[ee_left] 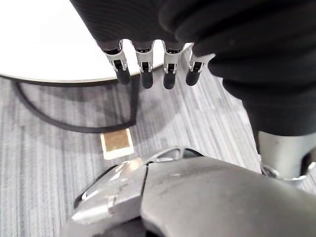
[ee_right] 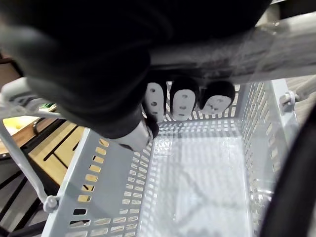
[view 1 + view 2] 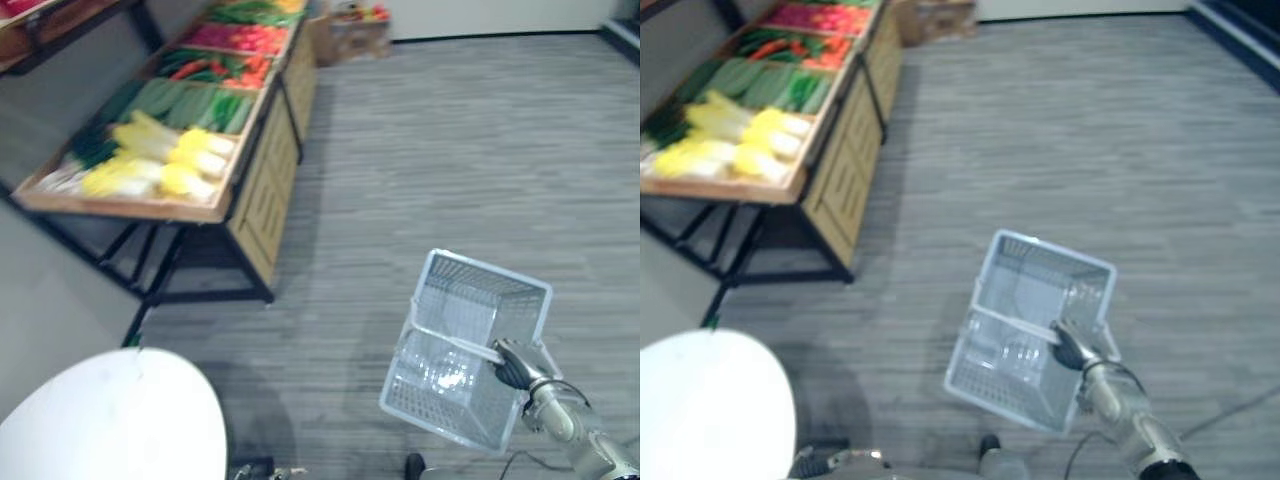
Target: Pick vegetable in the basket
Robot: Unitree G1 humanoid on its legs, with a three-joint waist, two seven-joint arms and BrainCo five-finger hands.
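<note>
A pale grey plastic basket (image 3: 490,276) hangs over the floor at the lower right. My right hand (image 3: 515,365) is shut on its handle, and the right wrist view shows the fingers (image 2: 180,102) curled round the bar above the empty basket (image 2: 111,180). The vegetables lie on a wooden display stand (image 3: 130,208) at the upper left, well away from the basket: yellow-white cabbages (image 3: 165,160) nearest, green ones (image 3: 190,102) behind them, red ones (image 3: 235,38) farther back. My left hand (image 1: 148,69) hangs low beside a white round table (image 1: 44,44), fingers straight and holding nothing.
The white round table (image 3: 110,425) fills the lower left corner. The stand rests on a black metal frame (image 3: 165,270) with wooden panels on its side. A cardboard box (image 3: 352,32) stands at the far end of the stand. Grey carpet (image 3: 450,150) stretches between stand and basket.
</note>
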